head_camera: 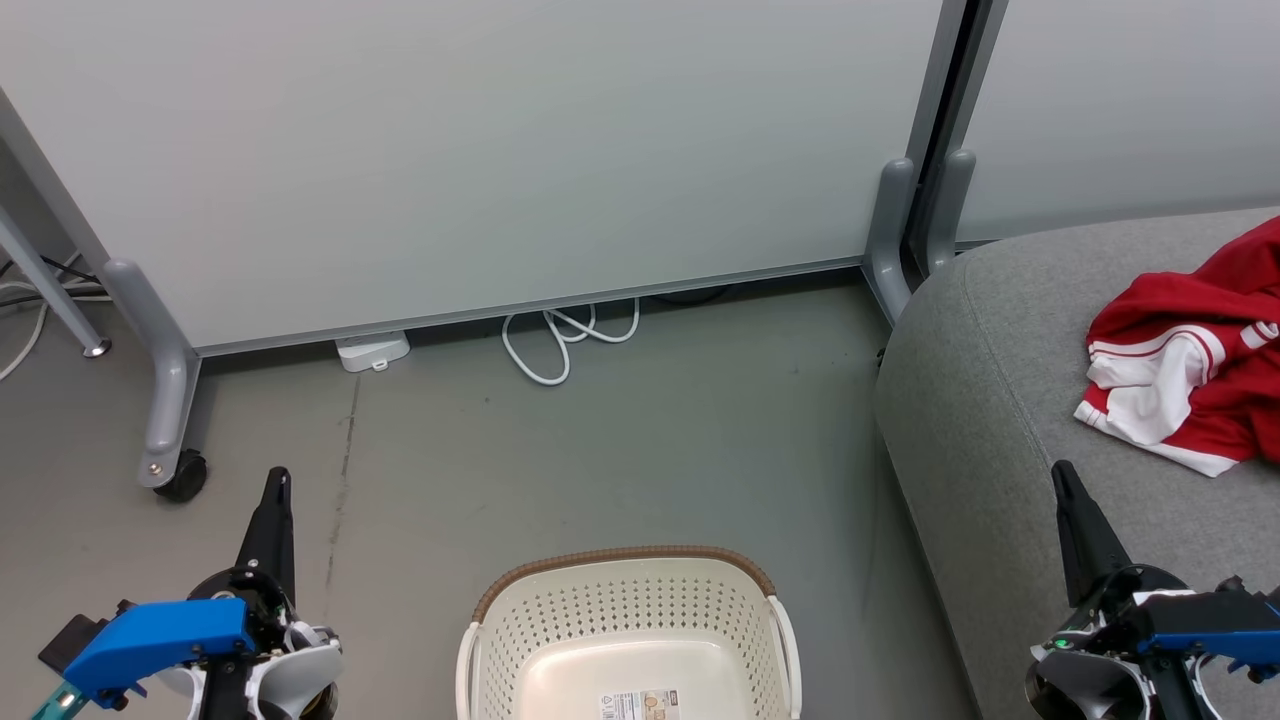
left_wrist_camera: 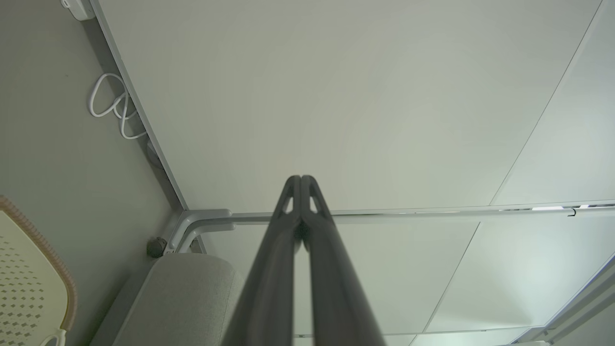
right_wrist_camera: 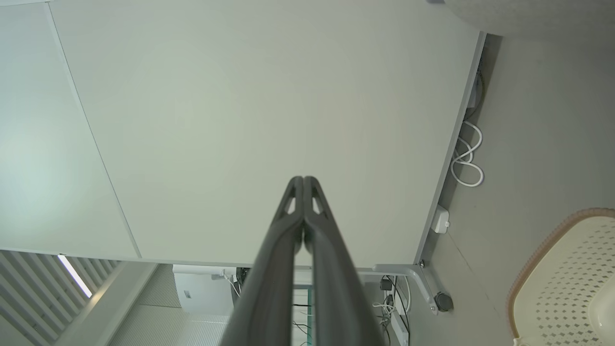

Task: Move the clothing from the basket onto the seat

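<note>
Left gripper (head_camera: 277, 478) and right gripper (head_camera: 1062, 472): both pinched shut, holding nothing. Clothing (head_camera: 1200, 350) heaped on seat (head_camera: 980, 400), ahead and right of my right gripper. Basket (head_camera: 620, 600) between my 2 grippers, visible part bare. Judged light, limp, not fragile; pinch a raised fold or the white hem.

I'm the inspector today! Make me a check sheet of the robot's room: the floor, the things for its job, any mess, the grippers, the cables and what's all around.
Surface: grey floor, smooth, with a thin dark line on its left part.
Job's things: cream basket on the floor, no clothing in the part that shows; red and white clothing lying on the grey seat.
Clutter: small white box at the panel's foot.
Grippers: left gripper and right gripper both shut, holding nothing.
Cables: white cable looped on the floor by the panel; more cables at the far left.
Surroundings: pale panel on grey legs, one with a wheel.
</note>
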`<state>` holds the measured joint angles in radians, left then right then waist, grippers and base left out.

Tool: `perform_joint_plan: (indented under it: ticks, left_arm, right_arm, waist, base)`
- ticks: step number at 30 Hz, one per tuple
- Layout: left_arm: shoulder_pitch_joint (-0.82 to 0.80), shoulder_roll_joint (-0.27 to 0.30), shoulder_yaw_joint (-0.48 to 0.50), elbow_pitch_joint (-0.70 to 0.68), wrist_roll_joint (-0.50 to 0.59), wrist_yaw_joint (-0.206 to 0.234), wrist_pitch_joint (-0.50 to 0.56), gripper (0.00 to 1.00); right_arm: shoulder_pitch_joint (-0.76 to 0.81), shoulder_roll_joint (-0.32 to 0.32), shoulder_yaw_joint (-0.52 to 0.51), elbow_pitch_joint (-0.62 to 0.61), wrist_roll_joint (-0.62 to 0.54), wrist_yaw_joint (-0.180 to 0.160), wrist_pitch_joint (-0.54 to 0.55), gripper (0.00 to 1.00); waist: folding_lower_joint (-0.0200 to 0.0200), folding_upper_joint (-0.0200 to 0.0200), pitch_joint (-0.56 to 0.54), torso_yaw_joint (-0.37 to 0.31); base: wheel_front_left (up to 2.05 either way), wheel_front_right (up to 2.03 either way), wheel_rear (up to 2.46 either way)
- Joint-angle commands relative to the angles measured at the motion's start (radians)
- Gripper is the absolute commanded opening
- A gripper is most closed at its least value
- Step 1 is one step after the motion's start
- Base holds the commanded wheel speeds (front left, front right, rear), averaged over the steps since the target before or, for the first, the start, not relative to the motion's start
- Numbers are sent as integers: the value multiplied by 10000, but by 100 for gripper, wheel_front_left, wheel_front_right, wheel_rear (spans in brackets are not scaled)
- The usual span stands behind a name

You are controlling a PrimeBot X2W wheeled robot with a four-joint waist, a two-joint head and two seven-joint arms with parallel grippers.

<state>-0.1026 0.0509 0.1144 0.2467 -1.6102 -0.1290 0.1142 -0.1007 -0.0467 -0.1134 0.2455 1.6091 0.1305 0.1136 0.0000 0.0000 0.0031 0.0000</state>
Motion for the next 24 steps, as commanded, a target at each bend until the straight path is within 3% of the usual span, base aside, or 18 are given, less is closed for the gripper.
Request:
perform_joint_plan:
  ticks: [1,24]
  left_arm:
    - [-122,-13,31,-53,-31,-32,45,0]
    - [-116,-13,23,-50,-38,-32,39,0]
  right_arm:
    - [-145,-66,-22,-40,56,4,28,0]
    - [-143,-64,-19,-37,51,4,23,0]
  waist:
    - [0,0,0,0]
    - [0,0,0,0]
  base:
    - [0,0,0]
    - [0,0,0]
